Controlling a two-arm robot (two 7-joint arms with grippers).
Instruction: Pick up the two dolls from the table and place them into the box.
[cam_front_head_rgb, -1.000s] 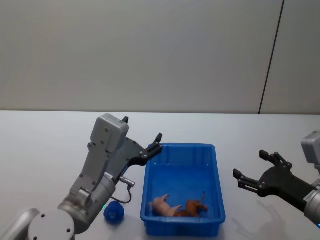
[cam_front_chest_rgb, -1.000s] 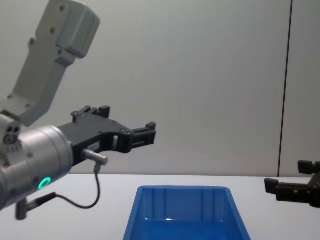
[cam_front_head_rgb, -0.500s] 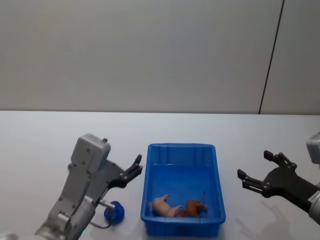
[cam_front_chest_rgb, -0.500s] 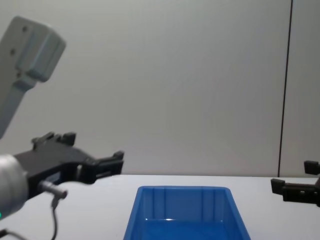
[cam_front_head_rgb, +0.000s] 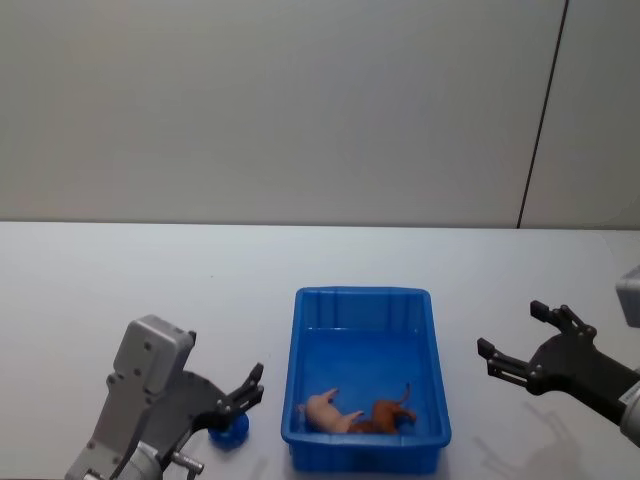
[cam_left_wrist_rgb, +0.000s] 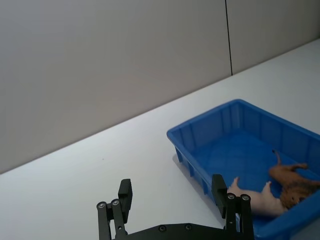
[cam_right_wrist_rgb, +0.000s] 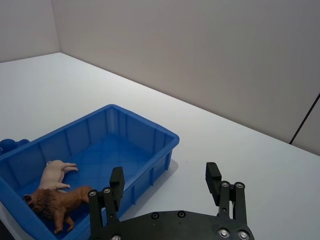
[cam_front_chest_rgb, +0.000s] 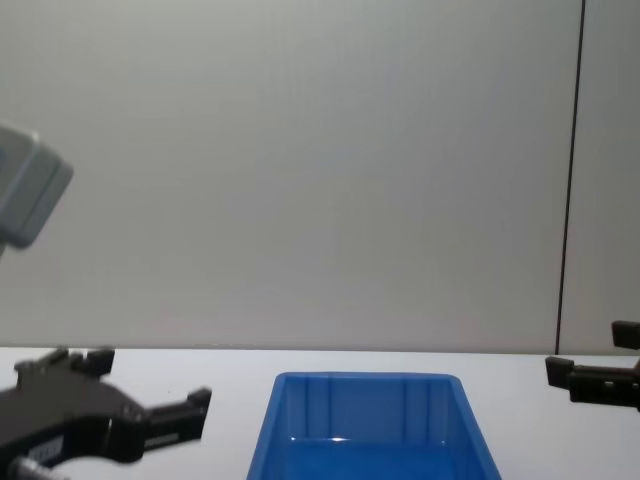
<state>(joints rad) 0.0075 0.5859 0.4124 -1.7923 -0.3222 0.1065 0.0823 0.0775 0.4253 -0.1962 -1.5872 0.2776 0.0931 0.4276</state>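
Fingers (cam_left_wrist_rgb: 124, 192) of the left gripper (cam_front_head_rgb: 250, 390) are spread wide, nothing held, low over the white table (cam_front_head_rgb: 100, 290) left of the blue box (cam_front_head_rgb: 362, 296). The right gripper (cam_front_head_rgb: 512, 330) is likewise spread and empty, right of the box. A pale pink animal doll (cam_front_head_rgb: 325, 410) and a brown lion doll (cam_front_head_rgb: 385, 412) are seen lying inside (near end, touching). A plain grey wall (cam_front_head_rgb: 300, 100) is seen behind.

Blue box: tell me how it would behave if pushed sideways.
The box would probably slide rather than tip: it sits flat and wide on the smooth white table. It looks like stiff ribbed plastic, so likely light, holding just a pink doll and a brown doll.
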